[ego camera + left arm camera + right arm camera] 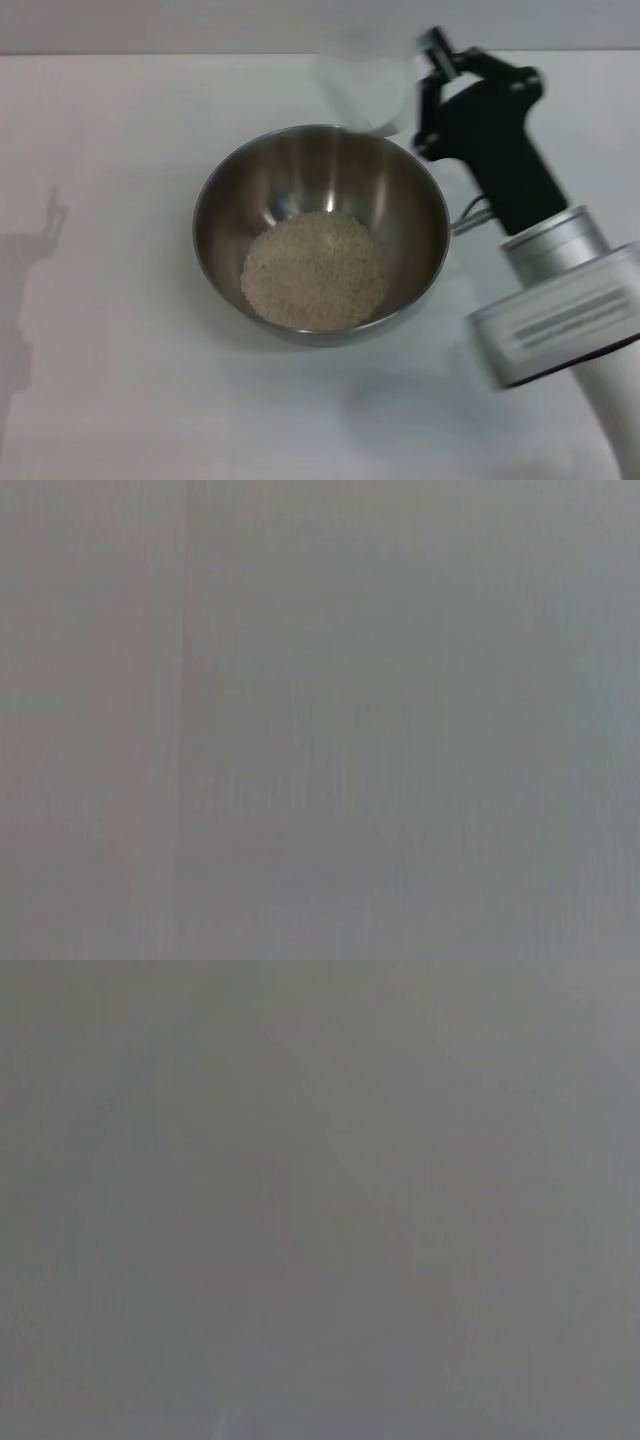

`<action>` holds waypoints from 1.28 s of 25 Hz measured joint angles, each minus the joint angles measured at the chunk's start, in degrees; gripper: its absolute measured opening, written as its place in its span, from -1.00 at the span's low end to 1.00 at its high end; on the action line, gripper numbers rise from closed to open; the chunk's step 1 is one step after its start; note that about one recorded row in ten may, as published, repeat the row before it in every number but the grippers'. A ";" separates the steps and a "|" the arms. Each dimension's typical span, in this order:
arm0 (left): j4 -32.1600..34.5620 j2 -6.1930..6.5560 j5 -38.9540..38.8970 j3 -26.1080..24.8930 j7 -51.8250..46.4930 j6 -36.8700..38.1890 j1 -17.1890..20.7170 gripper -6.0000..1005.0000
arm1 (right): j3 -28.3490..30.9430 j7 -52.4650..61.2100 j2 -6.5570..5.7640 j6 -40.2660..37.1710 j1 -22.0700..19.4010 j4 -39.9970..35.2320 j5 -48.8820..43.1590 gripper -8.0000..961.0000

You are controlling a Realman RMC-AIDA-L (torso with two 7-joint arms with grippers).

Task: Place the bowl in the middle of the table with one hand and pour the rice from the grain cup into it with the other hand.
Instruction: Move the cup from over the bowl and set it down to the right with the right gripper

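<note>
Mid-counter [120, 380] sits the bowl [320, 170], rice [313, 270] heaped in its bottom. Right gripper [425, 95] holds the cup [365, 90] by its right side, tipped above the bowl's far rim, mouth toward the bowl so grains land inside. Cup looks empty; pour judged about finished. Left gripper not visible; both wrist views show nothing usable.

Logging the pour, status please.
Right gripper shut on grain cup, above bowl's far rim. Left gripper not in view. Rice in bowl. Nothing in the way.
</note>
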 joint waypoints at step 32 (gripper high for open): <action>-0.61 0.03 0.13 0.03 0.03 -0.15 0.87 0.65 | 9.36 43.31 -0.23 24.93 10.50 -24.85 -2.61 -0.97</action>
